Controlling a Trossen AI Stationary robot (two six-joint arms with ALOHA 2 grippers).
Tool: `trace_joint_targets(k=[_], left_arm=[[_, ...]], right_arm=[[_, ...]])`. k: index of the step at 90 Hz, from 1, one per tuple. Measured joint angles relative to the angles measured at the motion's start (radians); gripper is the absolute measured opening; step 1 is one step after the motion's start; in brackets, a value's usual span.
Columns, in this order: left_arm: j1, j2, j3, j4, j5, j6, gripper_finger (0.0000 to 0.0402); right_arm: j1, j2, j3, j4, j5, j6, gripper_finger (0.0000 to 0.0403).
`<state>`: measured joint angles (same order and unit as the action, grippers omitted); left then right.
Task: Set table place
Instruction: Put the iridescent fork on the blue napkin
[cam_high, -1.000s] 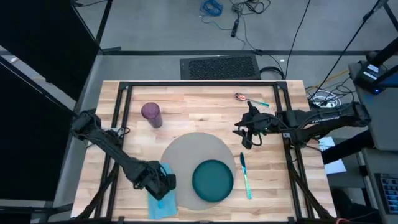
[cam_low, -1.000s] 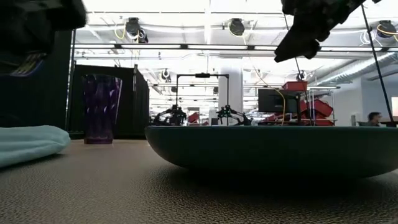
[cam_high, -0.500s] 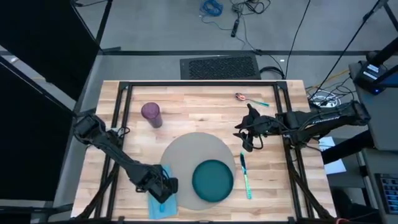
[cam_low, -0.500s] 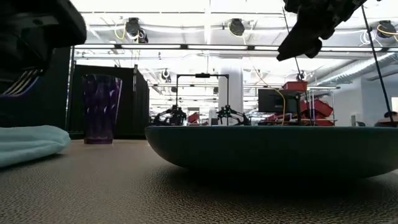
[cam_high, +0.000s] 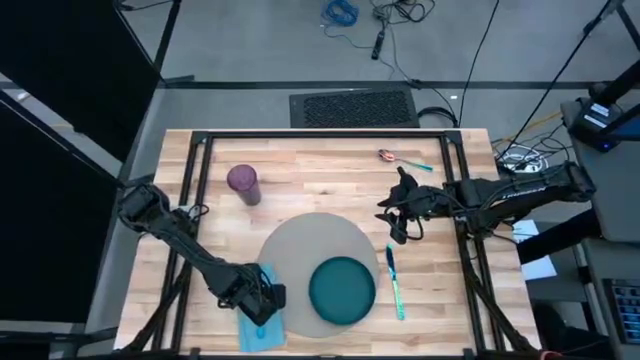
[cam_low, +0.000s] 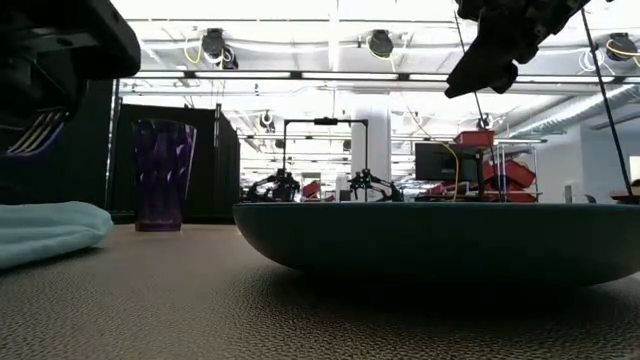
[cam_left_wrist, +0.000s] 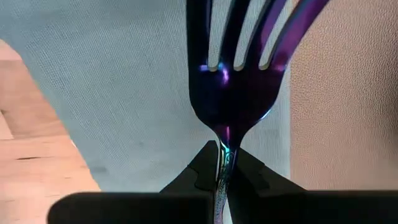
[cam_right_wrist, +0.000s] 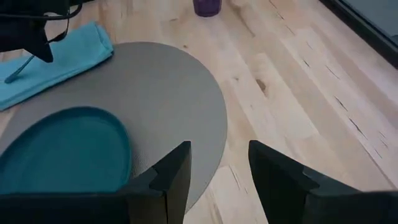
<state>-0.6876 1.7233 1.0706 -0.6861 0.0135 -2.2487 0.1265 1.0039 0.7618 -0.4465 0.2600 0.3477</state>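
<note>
The table (cam_high: 330, 170) is a broad rectangle of pale wood planks on a black frame; near its front middle lies the flat, round, finely pebbled grey placemat (cam_high: 300, 250), bearing a smooth dark teal round plate (cam_high: 342, 290) on its near right part; a soft light blue napkin (cam_high: 262, 325) lies just left of the mat; the left gripper (cam_high: 262, 300) hovers over that napkin, clamped on the stem of a glossy purple metal fork (cam_left_wrist: 239, 74); the right gripper (cam_high: 397, 215), fingers apart and holding nothing, hangs beyond the mat's far right edge.
</note>
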Motion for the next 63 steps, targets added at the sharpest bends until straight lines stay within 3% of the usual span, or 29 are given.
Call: trace_joint_targets(k=[11,39,63], left_arm=[[0.000,0.000,0.000,-0.003,0.000,0.004,0.0016],[0.000,0.003,0.000,-0.014,0.000,0.004,0.0101],[0.001,0.003,0.000,-0.057,0.008,0.013,0.0111]], right_arm=[[0.000,0.000,0.000,0.000,0.000,0.000,0.0146],[0.000,0.000,0.000,-0.001,-0.002,0.000,0.0146],[0.000,0.000,0.000,-0.002,-0.005,0.001,0.0146]])
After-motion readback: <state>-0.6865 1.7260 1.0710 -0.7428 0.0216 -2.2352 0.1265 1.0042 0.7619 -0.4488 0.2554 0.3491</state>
